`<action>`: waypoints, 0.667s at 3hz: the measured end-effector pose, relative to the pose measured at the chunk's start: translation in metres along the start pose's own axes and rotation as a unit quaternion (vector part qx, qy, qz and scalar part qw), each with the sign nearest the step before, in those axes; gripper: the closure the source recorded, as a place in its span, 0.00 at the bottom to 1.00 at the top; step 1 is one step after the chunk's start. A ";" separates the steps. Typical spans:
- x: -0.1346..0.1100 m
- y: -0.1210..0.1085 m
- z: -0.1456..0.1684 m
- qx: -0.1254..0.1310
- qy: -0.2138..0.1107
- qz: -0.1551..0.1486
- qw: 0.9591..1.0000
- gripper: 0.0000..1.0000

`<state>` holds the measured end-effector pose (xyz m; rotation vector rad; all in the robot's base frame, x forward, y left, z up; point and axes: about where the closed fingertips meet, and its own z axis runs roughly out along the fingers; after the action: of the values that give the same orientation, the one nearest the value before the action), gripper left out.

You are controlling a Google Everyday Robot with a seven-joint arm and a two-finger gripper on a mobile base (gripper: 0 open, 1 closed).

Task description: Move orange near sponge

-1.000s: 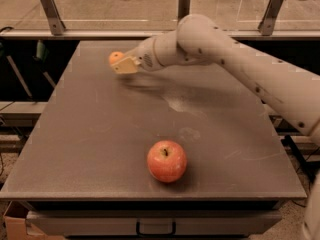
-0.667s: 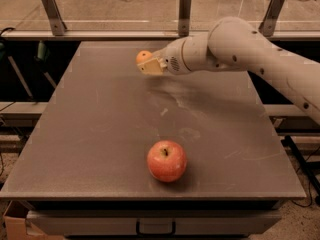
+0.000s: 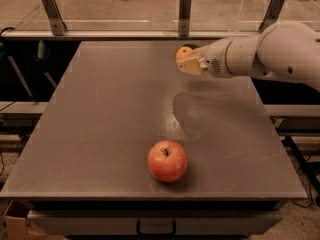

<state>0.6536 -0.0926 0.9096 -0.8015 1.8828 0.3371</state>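
The pale cream fingers [image 3: 193, 65] of the gripper [image 3: 186, 62] are seen closed on the small round matte orange [image 3: 183, 53], which shows above and behind them and is held clear of the surface. A thin dark green sliver [image 3: 192, 46] is visible just behind the orange; what it is cannot be told. From the fingers, a thick white rounded arm [image 3: 270, 54] is carried off to the right edge of the view.

All of this is placed far behind the large red-yellow apple [image 3: 167, 160] and slightly to its right. The apple is stood upright with its stem dimple turned upward, near the front edge of the broad dark grey flat-topped bench [image 3: 100, 124], well apart from the orange. Between the apple and the gripper, a soft dark shadow [image 3: 192, 114] is cast on the bench top, and faint scuffs are seen to the right of the apple.

Beyond the apple, along the far edge of the bench, a low clear barrier is held by three upright grey metal posts [image 3: 185, 11], and a pale floor is seen behind it. Below the apple, a drawer front with a dark handle [image 3: 156, 227] is set under the bench. To the lower left of the apple, a corner of a brown cardboard box [image 3: 15, 226] is visible on the floor.
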 end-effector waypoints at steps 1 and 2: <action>0.003 0.001 0.008 0.001 -0.003 0.003 1.000 1.00; 0.009 -0.021 0.027 0.012 -0.007 -0.004 1.000 1.00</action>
<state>0.6843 -0.0964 0.8917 -0.7880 1.8676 0.3136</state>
